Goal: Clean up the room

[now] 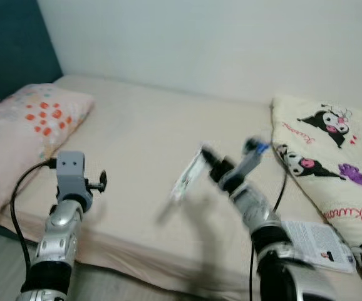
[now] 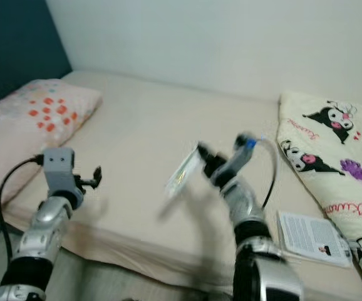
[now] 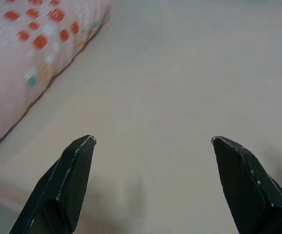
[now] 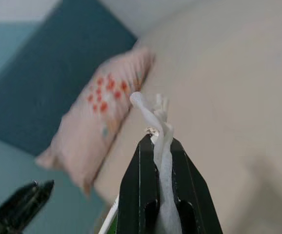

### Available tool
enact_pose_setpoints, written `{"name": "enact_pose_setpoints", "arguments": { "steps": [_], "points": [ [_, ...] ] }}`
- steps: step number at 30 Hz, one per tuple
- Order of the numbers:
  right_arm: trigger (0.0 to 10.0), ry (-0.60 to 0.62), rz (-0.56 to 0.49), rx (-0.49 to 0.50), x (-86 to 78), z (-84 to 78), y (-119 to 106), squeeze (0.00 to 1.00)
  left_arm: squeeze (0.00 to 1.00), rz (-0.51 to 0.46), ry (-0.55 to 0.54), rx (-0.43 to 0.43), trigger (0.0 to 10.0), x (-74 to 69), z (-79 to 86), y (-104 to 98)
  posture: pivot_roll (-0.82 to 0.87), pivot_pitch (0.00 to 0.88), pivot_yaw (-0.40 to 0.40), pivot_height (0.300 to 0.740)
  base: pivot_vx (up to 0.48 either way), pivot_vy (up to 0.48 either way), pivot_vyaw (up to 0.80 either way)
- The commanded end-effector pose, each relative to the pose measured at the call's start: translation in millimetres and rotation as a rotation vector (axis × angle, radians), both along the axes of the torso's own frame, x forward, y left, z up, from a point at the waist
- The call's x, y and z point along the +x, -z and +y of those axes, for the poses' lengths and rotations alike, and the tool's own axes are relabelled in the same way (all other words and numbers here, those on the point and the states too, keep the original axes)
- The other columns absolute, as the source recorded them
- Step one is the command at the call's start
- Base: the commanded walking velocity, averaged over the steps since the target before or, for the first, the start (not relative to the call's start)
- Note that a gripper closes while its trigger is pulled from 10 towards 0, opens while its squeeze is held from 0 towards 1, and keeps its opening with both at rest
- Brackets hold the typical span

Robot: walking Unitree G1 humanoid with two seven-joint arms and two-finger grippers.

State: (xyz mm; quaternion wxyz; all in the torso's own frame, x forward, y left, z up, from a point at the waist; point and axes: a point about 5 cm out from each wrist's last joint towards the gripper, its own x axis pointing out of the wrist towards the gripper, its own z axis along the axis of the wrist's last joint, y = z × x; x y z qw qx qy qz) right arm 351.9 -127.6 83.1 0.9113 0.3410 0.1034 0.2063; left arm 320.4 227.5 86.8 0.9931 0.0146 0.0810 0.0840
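Your right gripper is clamped on a thin white packet, held mid-frame above the bed. The grip is narrow, so a quick swing could shake it loose. Your left gripper, lower left, hovers spread wide, holding nothing.

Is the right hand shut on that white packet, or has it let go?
Shut on it. The right hand has both black fingers pressed against the white packet, which hangs clear above the bed.
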Motion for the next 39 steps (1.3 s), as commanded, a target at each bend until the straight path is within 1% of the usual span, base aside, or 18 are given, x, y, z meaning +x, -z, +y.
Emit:
{"name": "enact_pose_setpoints", "arguments": {
  "steps": [1, 4, 6, 8, 10, 11, 12, 13, 14, 15, 16, 17, 18, 20, 23, 29, 36, 39],
  "points": [
    [0.0, 0.021, 0.042, -0.053, -5.1, -7.1, 11.9, 0.00, 0.00, 0.063, -0.006, -0.055, 10.0, -5.6, -2.0, 17.9, 0.00, 0.000, -0.025, 0.680, 0.000, 0.000, 0.00],
    [0.0, 0.047, 0.193, -0.140, -30.1, -22.3, 51.9, 0.00, 0.00, 0.190, -0.076, -0.246, 10.0, -21.7, 1.7, 54.6, 0.00, 0.000, -0.035, 0.694, 0.000, 0.000, 0.00],
    [0.0, 0.051, 0.231, -0.148, -39.1, -28.5, 62.4, 0.00, 0.00, 0.273, -0.084, -0.233, 10.0, -35.5, 3.6, 74.8, 0.00, 0.000, -0.040, 0.704, 0.000, 0.000, 0.00],
    [0.0, 0.051, 0.231, -0.148, -39.1, -28.5, 62.4, 0.00, 0.00, 0.273, -0.084, -0.233, 10.0, -35.5, 3.6, 74.8, 0.00, 0.000, -0.040, 0.704, 0.000, 0.000, 0.00],
    [0.0, 0.045, 0.242, -0.192, -43.0, -31.6, 66.8, 0.00, 0.00, 0.337, -0.094, -0.211, 10.0, -47.1, 5.8, 88.8, -0.01, 0.000, -0.042, 0.708, 0.000, 0.000, 0.00],
    [0.0, 0.038, 0.269, -0.268, -50.9, -36.0, 75.7, 0.00, 0.00, 0.474, -0.096, -0.126, 10.0, -72.3, 9.4, 114.0, -0.01, 0.000, -0.040, 0.708, 0.000, 0.000, 0.00],
    [0.0, 0.038, 0.269, -0.268, -50.9, -36.0, 75.7, 0.00, 0.00, 0.474, -0.096, -0.126, 10.0, -72.3, 9.4, 114.0, -0.01, 0.000, -0.040, 0.708, 0.000, 0.000, 0.00],
    [6.6, 0.054, 0.300, -0.301, -55.8, -39.6, 81.6, 0.00, 0.00, 0.539, -0.109, -0.116, 10.0, -86.5, 11.3, 125.7, -0.02, 0.000, -0.037, 0.708, 0.000, 0.000, 0.00],
    [9.2, 0.068, 0.320, -0.316, -58.7, -41.9, 85.1, 0.00, 0.00, 0.575, -0.117, -0.114, 10.0, -94.7, 12.2, 131.9, -0.02, 0.000, -0.037, 0.708, 0.000, 0.000, 0.00],
    [10.0, 0.065, 0.352, -0.322, -65.4, -43.9, 91.8, 0.00, 0.00, 0.632, -0.130, -0.109, 10.0, -108.1, 13.9, 141.1, -0.01, 0.000, -0.032, 0.708, 0.000, 0.000, 0.00],
    [10.0, 0.065, 0.352, -0.322, -65.4, -43.9, 91.8, 0.00, 0.00, 0.632, -0.130, -0.109, 10.0, -108.1, 13.9, 141.1, -0.01, 0.000, -0.032, 0.708, 0.000, 0.000, 0.00],
    [10.0, 0.103, 0.405, -0.299, -74.7, -50.1, 100.5, 0.00, 0.00, 0.705, -0.160, -0.105, 10.0, -126.4, 16.2, 152.1, 0.00, 0.000, -0.035, 0.708, 0.000, 0.000, 0.00],
    [10.0, 0.103, 0.405, -0.299, -74.7, -50.1, 100.5, 0.00, 0.00, 0.705, -0.160, -0.105, 10.0, -126.4, 16.2, 152.1, 0.00, 0.000, -0.035, 0.708, 0.000, 0.000, 0.00],
    [10.0, 0.136, 0.458, -0.256, -88.0, -57.3, 111.0, 0.00, 0.00, 0.826, -0.215, -0.107, 10.0, -159.1, 18.2, 168.6, 0.00, 0.000, -0.038, 0.708, 0.000, 0.000, 0.80],
    [10.0, 0.084, 0.407, -0.231, -87.9, -52.6, 109.1, 0.00, 0.00, 0.901, -0.249, -0.137, 10.0, -182.8, 18.0, 178.7, -0.03, 0.000, -0.028, 0.708, 0.000, 0.000, 0.79],
    [10.0, 0.015, 0.356, -0.261, -85.7, -46.6, 106.1, 0.00, 0.00, 0.898, -0.201, -0.132, 10.0, -183.5, 15.5, 179.6, -0.04, 0.000, -0.030, 0.708, 0.000, 0.000, 0.79],
    [10.0, 0.057, 0.426, -0.279, -92.7, -48.2, 114.4, 0.00, 0.00, 0.888, -0.175, -0.108, 10.0, -177.6, 14.9, 177.8, -0.04, 0.000, -0.015, 0.708, 0.000, 0.000, 0.79],
    [10.0, 0.130, 0.522, -0.306, -109.2, -60.0, 127.5, 0.00, 0.00, 0.876, -0.143, -0.082, 10.0, -170.7, 13.0, 175.7, -0.04, 0.000, -0.020, 0.708, 0.000, 0.000, 0.79]
  ]
}}
